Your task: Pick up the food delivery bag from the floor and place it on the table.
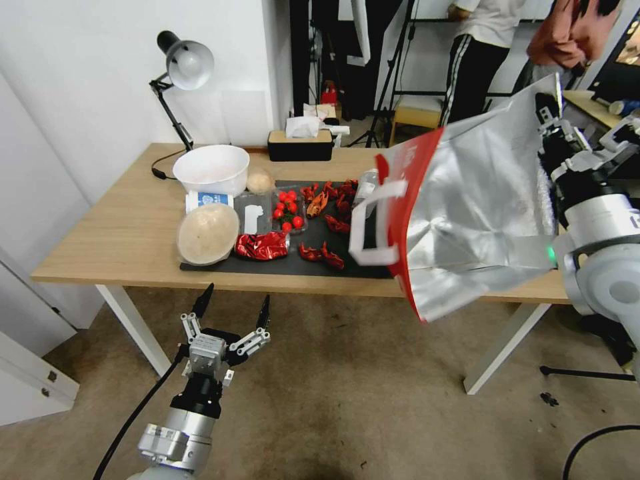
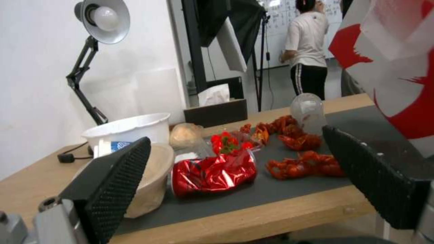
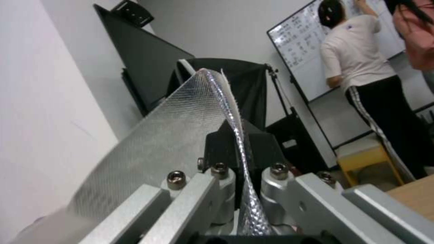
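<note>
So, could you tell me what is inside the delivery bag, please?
Silver foil lining shows inside the food delivery bag, pinched by the right hand. Any contents deeper in are hidden.

Left gripper [image 2: 235, 189] fingers spread wide before the table [image 2: 40, 179]; crushed red can on the grey mat [image 2: 289, 189].

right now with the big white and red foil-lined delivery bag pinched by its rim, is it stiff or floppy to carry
Probably floppy: the foil-lined white and red delivery bag hangs tilted from the right gripper, and its thin rim buckles between the fingers. It seems light, held by one edge. It may swing or sag when set on the light-wood table.
</note>
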Controlling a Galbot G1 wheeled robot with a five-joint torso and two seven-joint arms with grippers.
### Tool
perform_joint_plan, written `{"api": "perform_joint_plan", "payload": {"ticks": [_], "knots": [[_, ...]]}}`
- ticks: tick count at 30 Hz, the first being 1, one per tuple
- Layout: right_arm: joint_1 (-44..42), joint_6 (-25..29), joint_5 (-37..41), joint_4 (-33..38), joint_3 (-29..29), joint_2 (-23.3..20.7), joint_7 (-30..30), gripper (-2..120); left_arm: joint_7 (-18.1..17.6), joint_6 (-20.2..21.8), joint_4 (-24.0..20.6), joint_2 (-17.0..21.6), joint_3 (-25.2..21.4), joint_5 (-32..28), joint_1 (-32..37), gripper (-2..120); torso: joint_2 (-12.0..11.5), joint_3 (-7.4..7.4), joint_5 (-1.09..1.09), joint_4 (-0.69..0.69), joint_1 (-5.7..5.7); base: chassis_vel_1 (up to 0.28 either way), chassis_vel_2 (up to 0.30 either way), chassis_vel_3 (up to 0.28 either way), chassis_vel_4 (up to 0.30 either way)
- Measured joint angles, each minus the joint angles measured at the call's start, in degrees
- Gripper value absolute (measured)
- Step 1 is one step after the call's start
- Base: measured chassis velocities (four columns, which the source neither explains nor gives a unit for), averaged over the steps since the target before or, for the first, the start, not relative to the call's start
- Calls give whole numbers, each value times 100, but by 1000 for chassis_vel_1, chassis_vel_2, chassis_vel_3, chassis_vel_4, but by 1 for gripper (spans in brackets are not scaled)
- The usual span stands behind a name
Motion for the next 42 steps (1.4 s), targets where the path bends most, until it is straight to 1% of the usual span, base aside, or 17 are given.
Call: {"api": "perform_joint_plan", "payload": {"ticks": [8, 14, 16, 19, 21, 22, 23, 25, 26, 29, 30, 33, 34, 37, 38, 41, 42], "knots": [[-38, -38, -89, -222, 38, -11, -66, 0, -1, -37, -37, -1, -9, 13, 25, 96, -1, -1, 0, 0, -1, 0, 0, 0, 0], [-205, -110, -298, -385, 194, -93, -378, 0, -1, -47, -54, 2, 3, 19, 28, 95, -2, -1, -1, 0, -2, 0, 0, 0, 0], [-212, -110, -328, -414, 205, -101, -422, 3, -1, -50, -57, 4, 5, 19, 29, 95, -2, -1, 0, -1, -2, 0, 0, 0, 0], [-208, -106, -388, -513, 224, -147, -571, 17, -1, -58, -63, 8, 6, 19, 32, 95, -2, -1, 0, 0, -2, 0, 0, 0, 0], [-201, -103, -399, -536, 226, -160, -605, 19, -2, -60, -66, 10, 6, 19, 34, 95, -2, -2, 0, 0, -1, 0, 0, 0, 0], [-178, -94, -418, -579, 229, -189, -644, 27, -3, -64, -67, 13, 4, 18, 34, 96, -2, -2, -1, 0, -2, 0, 0, 0, 0], [-178, -94, -418, -579, 229, -189, -644, 27, -3, -64, -67, 13, 4, 18, 34, 96, -2, -2, -1, 0, -2, 0, 0, 0, 0], [-134, -85, -437, -629, 231, -206, -634, 39, -6, -76, -66, 16, -3, 16, 32, 95, -2, -2, -1, 0, -2, 0, 0, 0, 0], [-134, -85, -437, -629, 231, -206, -634, 39, -6, -76, -66, 16, -3, 16, 32, 95, -2, -2, -1, 0, -2, 0, 0, 0, 0], [-115, -72, -450, -654, 244, -208, -648, 52, -6, -79, -56, 17, -3, 5, 14, 95, -2, -2, 0, 0, -2, 0, 0, 0, 0], [-115, -72, -450, -654, 244, -208, -648, 52, -6, -79, -56, 17, -3, 5, 14, 95, -2, -2, 0, 0, -2, 0, 0, 0, 0], [-128, -66, -454, -654, 263, -212, -679, 67, -15, -76, -33, 17, -3, -17, -19, 95, -3, -2, -1, 0, -2, 0, 0, 0, 0], [-128, -66, -454, -654, 263, -212, -679, 67, -15, -76, -33, 17, -3, -17, -19, 95, -3, -2, -1, 0, -2, 0, 0, 0, 0], [-169, -46, -475, -651, 284, -212, -744, 84, -29, -77, -15, 23, -8, -30, -21, 95, -2, -2, -1, 0, -2, 0, 0, 0, 0], [-169, -46, -475, -651, 284, -212, -744, 84, -29, -77, -15, 23, -8, -30, -21, 95, -2, -2, -1, 0, -2, 0, 0, 0, 0], [-239, -18, -493, -576, 339, -210, -832, 96, -33, -88, -14, 39, -19, -80, -20, 95, -3, -2, -1, 0, -2, 0, 0, 0, 0], [-239, -18, -493, -576, 339, -210, -832, 96, -33, -88, -14, 39, -19, -80, -20, 95, -3, -2, -1, 0, -2, 0, 0, 0, 0]]}}
